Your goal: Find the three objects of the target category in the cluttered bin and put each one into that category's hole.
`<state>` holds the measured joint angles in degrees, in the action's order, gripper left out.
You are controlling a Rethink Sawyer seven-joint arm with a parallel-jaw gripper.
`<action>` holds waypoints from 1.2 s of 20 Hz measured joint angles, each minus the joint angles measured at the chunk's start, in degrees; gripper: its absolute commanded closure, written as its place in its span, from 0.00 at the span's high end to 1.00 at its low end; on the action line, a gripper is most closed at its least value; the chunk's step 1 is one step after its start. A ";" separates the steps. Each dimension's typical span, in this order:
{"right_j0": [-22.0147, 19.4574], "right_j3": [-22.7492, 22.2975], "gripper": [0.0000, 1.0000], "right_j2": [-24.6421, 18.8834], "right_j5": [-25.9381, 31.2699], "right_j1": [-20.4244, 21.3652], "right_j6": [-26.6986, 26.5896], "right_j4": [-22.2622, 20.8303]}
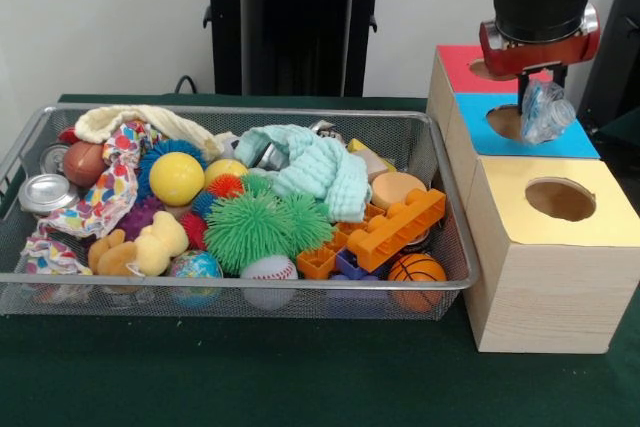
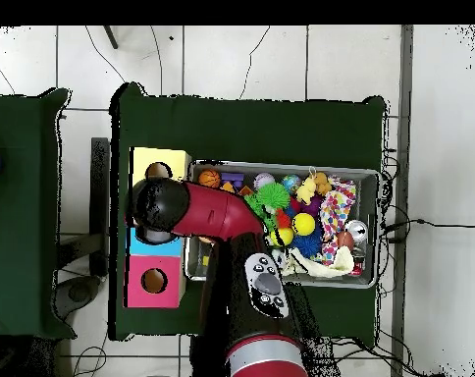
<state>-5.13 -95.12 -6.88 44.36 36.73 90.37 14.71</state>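
My gripper (image 1: 537, 95) hangs over the blue-topped box (image 1: 580, 139), just above its round hole (image 1: 505, 122). It is shut on a crumpled clear plastic bottle (image 1: 547, 113), which dangles at the hole's right edge. In the overhead view the arm's head (image 2: 155, 204) covers the blue box, and the gripper and bottle are hidden under it. The wire mesh bin (image 1: 230, 287) to the left holds mixed clutter, including a silver can (image 1: 45, 192) at its left end.
A red-topped box (image 1: 455, 59) stands behind the blue one and a yellow-topped box (image 1: 510, 197) with its own hole (image 1: 560, 199) in front. The bin holds a green spiky ball (image 1: 255, 227), orange bricks (image 1: 400, 227), a mint cloth (image 1: 320, 167), a yellow ball (image 1: 176, 178) and a plush duck (image 1: 145, 247).
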 measured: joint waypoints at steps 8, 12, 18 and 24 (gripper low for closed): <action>0.27 -3.51 0.00 0.01 -0.01 0.25 0.00 -0.05; 0.27 -5.71 0.00 0.00 -0.40 0.24 0.00 -0.05; 0.27 -7.29 0.00 0.00 -3.10 0.00 0.00 0.00; 0.28 -7.28 0.00 0.00 -3.33 -0.04 0.00 0.02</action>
<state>-4.84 -102.40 -6.88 41.03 36.70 90.37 14.74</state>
